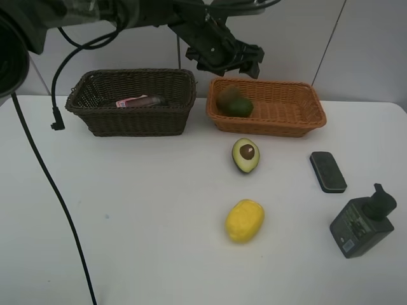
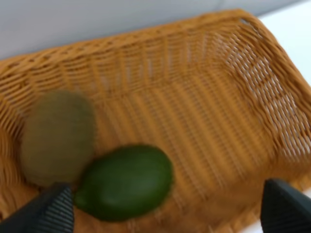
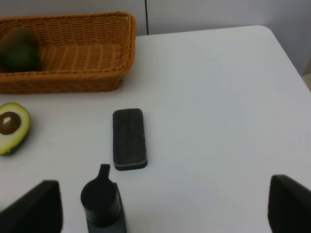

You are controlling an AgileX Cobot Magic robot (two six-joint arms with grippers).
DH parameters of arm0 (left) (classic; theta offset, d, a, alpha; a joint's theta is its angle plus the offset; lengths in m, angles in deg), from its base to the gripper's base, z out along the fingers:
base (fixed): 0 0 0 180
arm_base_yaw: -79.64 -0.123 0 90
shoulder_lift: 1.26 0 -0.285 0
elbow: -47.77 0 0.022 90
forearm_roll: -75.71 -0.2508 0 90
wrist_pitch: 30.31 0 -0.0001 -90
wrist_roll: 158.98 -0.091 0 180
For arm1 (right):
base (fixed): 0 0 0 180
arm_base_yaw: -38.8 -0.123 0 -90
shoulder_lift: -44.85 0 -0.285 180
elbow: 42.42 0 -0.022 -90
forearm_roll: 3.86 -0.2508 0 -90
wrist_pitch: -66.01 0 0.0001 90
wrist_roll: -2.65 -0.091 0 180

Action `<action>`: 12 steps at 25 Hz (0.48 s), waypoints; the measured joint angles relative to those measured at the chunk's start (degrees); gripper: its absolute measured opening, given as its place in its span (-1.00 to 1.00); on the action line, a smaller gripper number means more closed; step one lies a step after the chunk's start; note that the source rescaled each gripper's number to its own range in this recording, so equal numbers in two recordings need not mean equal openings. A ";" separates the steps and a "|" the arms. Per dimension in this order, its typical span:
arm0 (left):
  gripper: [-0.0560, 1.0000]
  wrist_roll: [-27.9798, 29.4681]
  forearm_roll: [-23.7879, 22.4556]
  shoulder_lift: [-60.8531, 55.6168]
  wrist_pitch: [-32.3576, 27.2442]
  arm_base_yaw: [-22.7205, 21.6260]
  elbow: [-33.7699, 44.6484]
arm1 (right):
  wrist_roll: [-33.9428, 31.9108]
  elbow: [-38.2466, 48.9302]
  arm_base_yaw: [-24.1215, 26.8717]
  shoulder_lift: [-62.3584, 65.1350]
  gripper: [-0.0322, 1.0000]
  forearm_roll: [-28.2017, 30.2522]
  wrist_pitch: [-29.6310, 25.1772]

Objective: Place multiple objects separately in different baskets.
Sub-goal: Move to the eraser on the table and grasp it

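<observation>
The left gripper is hovering spread over the tan basket, where a blurred kiwi and green fruit are lying touching. The right gripper is gaping empty, only fingertips showing, above the cut-off pump bottle.

Looking down on a white table, spreading matte and smooth under soft, even light. Throwing only short, faint shadows across the top. Meeting a pale grey wall along the far edge, with thin dark seams cutting between the panels, one upright and one slanting. Curving off at a rounded corner in the right wrist view, the wall beyond sitting slightly darker. Showing, past that corner, a tan sliver too small to tell.
</observation>
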 joint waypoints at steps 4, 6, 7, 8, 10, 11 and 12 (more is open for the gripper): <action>0.99 0.00 -6.98 -4.80 -15.68 -0.05 -0.74 | 0.00 0.00 0.00 0.00 1.00 0.00 0.00; 0.99 0.65 -11.13 -6.17 -22.99 -0.23 -0.85 | 0.00 0.00 0.00 0.00 1.00 0.00 0.00; 0.99 1.60 -12.84 -6.41 -26.95 -0.43 -0.85 | 0.00 0.00 0.00 0.00 1.00 0.00 0.00; 0.99 2.90 -14.98 -6.58 -30.03 -0.82 -0.85 | 0.00 0.00 0.00 0.00 1.00 0.00 0.00; 0.99 5.84 -19.53 -6.91 -33.45 -1.95 -0.48 | 0.00 0.00 0.00 0.00 1.00 0.00 0.00; 0.99 7.62 -21.15 -7.42 -33.75 -2.56 0.26 | 0.00 0.00 0.00 0.00 1.00 0.00 0.00; 0.99 9.20 -22.70 -8.23 -33.80 -3.47 1.33 | 0.00 0.00 0.00 0.00 1.00 0.00 0.00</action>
